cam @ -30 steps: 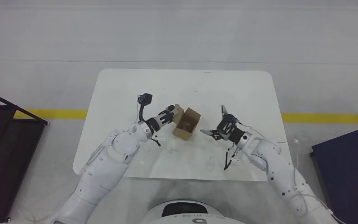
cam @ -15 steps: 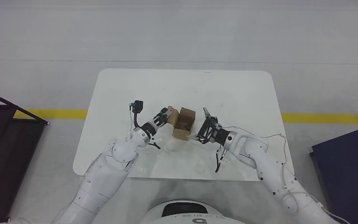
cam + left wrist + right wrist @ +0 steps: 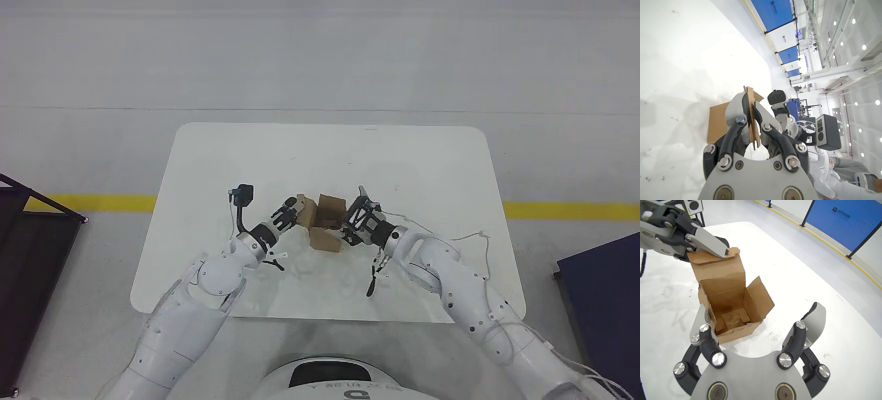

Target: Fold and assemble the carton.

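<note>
blue panel (image 3: pixel 840 224): one short dark word in capitals, with a small dark logo before it, near the upper edge.
far blue panel (image 3: pixel 772 15): a small dark logo and word, too small to read.
white panel (image 3: pixel 785 43): a small dark logo and word, unreadable.
lit screen (image 3: pixel 803 63): text too small to read.

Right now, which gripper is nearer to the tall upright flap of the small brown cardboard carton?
Left. The left gripper is shut on the flap; the right gripper, open, stands at the opposite wall of the carton.
</note>
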Controlling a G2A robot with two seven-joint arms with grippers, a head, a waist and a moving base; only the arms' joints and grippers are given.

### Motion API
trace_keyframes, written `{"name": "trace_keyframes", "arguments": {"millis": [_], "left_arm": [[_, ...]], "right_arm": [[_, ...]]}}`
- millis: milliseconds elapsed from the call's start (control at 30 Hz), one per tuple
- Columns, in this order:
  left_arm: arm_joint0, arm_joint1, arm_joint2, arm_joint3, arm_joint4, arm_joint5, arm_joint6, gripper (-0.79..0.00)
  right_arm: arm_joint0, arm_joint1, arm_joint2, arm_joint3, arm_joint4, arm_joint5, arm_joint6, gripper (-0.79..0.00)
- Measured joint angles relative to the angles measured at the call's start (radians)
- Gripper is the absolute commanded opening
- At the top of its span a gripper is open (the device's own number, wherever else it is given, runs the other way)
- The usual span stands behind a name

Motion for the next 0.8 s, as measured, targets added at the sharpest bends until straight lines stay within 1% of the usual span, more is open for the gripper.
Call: {"name": "trace_keyframes", "arguments": {"millis": [300,533,700,800], "left_arm": [[0.026,0.006,-0.034,-0.044,0.019,0.016,-0.026,-0.785],[0.014,0.006,-0.036,-0.044,0.031,0.036,-0.061,-0.785],[0.005,0.005,-0.035,-0.041,0.035,0.038,-0.068,-0.785],[0.0,0.004,-0.034,-0.039,0.035,0.04,-0.068,-0.785]], "right_arm": [[0.027,-0.017,-0.01,0.029,0.008,0.052,0.073,0.0],[0.056,-0.032,-0.039,0.045,-0.036,0.081,0.128,0.0],[0.072,-0.042,-0.054,0.058,-0.063,0.092,0.143,0.0],[0.074,-0.045,-0.044,0.051,-0.047,0.091,0.126,0.0]]}}
